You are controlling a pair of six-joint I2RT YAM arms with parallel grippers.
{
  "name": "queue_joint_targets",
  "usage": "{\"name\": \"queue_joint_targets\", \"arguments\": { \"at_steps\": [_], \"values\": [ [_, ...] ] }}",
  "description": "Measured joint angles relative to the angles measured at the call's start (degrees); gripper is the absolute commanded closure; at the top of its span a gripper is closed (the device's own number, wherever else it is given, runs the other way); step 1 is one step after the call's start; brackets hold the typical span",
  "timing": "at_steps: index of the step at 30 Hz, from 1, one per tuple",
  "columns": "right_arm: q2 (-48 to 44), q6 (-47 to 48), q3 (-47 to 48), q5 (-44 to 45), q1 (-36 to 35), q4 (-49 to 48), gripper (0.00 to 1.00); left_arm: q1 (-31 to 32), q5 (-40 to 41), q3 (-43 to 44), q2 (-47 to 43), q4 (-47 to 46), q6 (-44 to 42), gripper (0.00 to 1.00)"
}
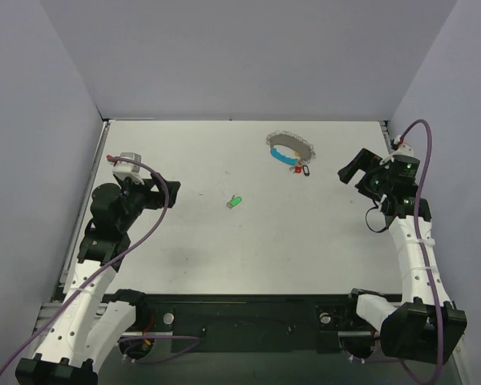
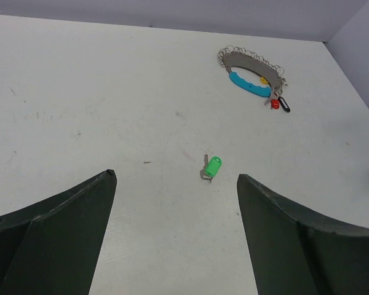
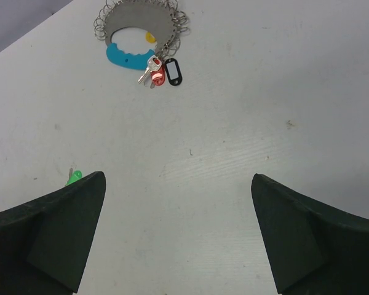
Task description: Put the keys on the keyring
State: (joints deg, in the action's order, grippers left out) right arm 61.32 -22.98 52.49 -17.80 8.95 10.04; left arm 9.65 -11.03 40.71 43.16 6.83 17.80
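A green-headed key lies alone near the table's middle; it shows in the left wrist view ahead of the fingers and at the left edge of the right wrist view. The keyring, a coiled silvery loop with a light-blue segment, lies at the back right. A red-headed key and a black tag hang on it, with a yellow piece inside the loop. My left gripper is open and empty, left of the green key. My right gripper is open and empty, right of the keyring.
The white table is walled by grey panels at the left, back and right. A dark rail with the arm bases runs along the near edge.
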Motion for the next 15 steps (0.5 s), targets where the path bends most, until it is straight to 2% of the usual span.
{"name": "queue_joint_targets", "arguments": {
  "at_steps": [4,7,12,15],
  "values": [
    [0.0,1.2,0.0,-0.3,-0.9,0.0,0.0,0.0,-0.3,0.0,0.0,0.0,0.0,0.1],
    [0.0,6.1,0.1,-1.1,-4.1,0.5,0.0,0.0,-0.8,0.0,0.0,-0.1,0.0,0.1],
    [2.3,24.1,3.4,-5.2,-15.3,7.4,0.0,0.1,-1.7,0.0,0.0,-0.2,0.0,0.1],
    [7.4,35.9,9.1,-5.4,-22.4,14.5,0.0,0.1,-2.4,0.0,0.4,-0.3,0.0,0.1]
  ]
}}
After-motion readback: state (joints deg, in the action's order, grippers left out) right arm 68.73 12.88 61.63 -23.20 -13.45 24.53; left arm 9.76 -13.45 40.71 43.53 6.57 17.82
